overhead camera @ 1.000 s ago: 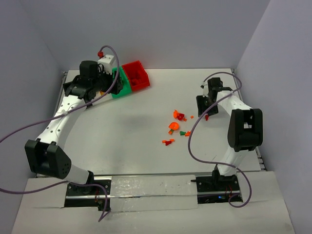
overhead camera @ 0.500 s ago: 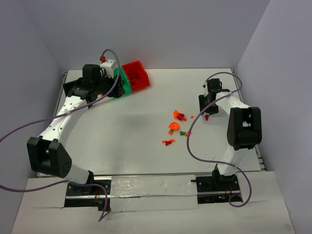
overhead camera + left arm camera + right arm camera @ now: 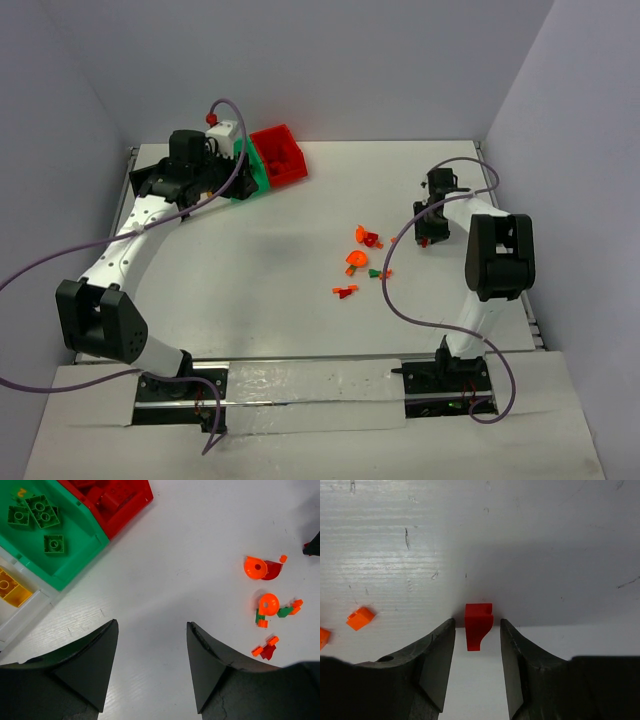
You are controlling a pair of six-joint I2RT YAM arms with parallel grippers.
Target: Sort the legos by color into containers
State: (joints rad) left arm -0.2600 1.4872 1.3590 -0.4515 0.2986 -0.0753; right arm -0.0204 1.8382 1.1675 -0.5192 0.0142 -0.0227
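**brickhead42:** Right gripper [image 3: 477, 630] is down at the table [image 3: 280, 290], jaws narrowed either side of a lone red piece [image 3: 479, 622]. There's a thin gap on both sides, so it's not pinching it yet afaict. That piece sits off to the right, apart from the main scatter, with one tiny orange bit [image 3: 361, 618] nearby. How far along would you call this?

**yam_tinkerer:** Past halfway, I'd guess. On the left wrist cam the green bin [image 3: 75, 535] has a few green bricks [image 3: 42, 510]. The red bin [image 3: 127, 515] right beside it has red stuff [image 3: 107, 497] inside. The white bin [image 3: 25, 615] on the green one's other side shows yellow bricks [image 3: 10, 587]. A fourth, black bin partly shows from these angles.

**brickhead42:** And the left gripper [image 3: 152, 625]?

**yam_tinkerer:** Wide open with nothing in it, hanging over bare table just in front of the bins.

**brickhead42:** So what's left?

**yam_tinkerer:** The loose scatter [image 3: 362, 255] mid-table, well away from the bins. It's mostly orange, including two orange domes [image 3: 257, 567], plus a few red scraps and at least one small green piece [image 3: 285, 611]. Maybe a dozen bits, all tiny. The reds and the green have obvious homes. Where orange is meant to go I can't tell from here.
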